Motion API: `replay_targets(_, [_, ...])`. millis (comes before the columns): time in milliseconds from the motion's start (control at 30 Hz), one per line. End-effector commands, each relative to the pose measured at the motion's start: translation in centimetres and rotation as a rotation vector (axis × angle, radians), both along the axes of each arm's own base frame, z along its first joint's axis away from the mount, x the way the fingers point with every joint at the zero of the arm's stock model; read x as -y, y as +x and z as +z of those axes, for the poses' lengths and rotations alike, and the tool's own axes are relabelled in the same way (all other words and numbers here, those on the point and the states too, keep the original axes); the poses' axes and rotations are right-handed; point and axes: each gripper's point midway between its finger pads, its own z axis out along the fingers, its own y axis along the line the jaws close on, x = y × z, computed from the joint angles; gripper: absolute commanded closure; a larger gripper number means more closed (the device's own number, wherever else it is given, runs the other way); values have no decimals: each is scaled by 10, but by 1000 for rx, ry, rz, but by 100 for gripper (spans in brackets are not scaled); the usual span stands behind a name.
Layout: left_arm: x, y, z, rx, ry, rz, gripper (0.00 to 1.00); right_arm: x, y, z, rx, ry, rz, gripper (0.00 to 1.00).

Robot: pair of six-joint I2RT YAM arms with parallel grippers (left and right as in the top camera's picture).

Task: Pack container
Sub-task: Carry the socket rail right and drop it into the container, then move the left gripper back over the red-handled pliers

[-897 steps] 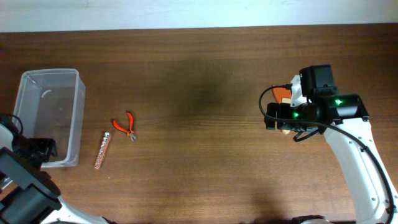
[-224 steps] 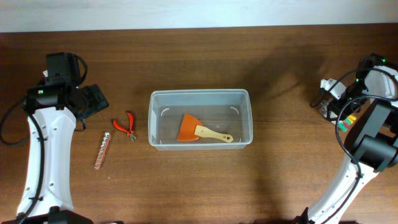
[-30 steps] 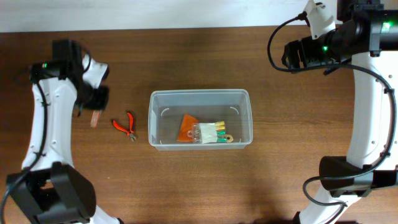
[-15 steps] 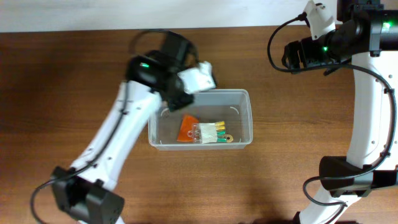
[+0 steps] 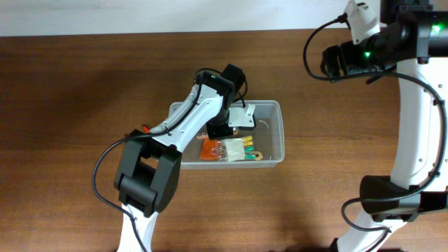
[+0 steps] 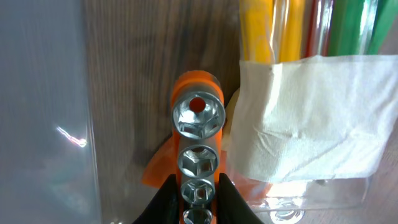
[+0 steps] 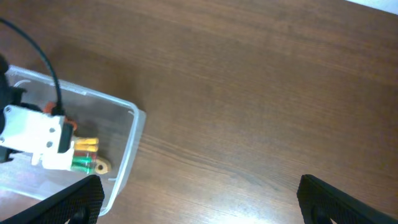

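Left gripper (image 6: 198,186) pinching socket rail (image 6: 198,118) low inside container (image 5: 282,136); right gripper (image 7: 199,202) spread, well clear of container. Risk: rail dropped onto pack (image 6: 305,124) could rest tilted

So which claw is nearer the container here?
Left. The left claw is inside the container rim, gripping a socket rail; the right claw hangs open beyond its far right corner, well clear.

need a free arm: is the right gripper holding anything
No, the right gripper stands wide open, only brown wooden table showing between its black fingers.
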Motion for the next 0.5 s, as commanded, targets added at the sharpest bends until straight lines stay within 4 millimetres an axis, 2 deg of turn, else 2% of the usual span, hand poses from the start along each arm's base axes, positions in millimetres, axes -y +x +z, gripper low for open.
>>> replay_targets(0, [0, 4, 14, 26, -21, 5, 67, 37, 0, -3, -8, -9, -101, 1])
replay_targets(67, [0, 3, 14, 25, -20, 5, 65, 62, -3, -2, -9, 6, -188, 1])
replay_targets(100, [0, 4, 14, 26, -20, 5, 57, 88, -7, -2, -10, 20, -273, 1])
replay_targets(167, [0, 4, 14, 26, -20, 5, 53, 113, -13, -2, -10, 38, -354, 1])
replay_targets(300, [1, 7, 20, 40, -30, 49, 47, 146, -23, -1, 0, 90, -443, 1])
replay_targets(367, [2, 15, 34, 72, -49, 114, 40, 155, -27, 0, 8, 121, -466, 1])
replay_targets(467, [-4, 27, 76, 137, -90, 221, 32, 165, -30, 2, 19, 160, -487, 1])
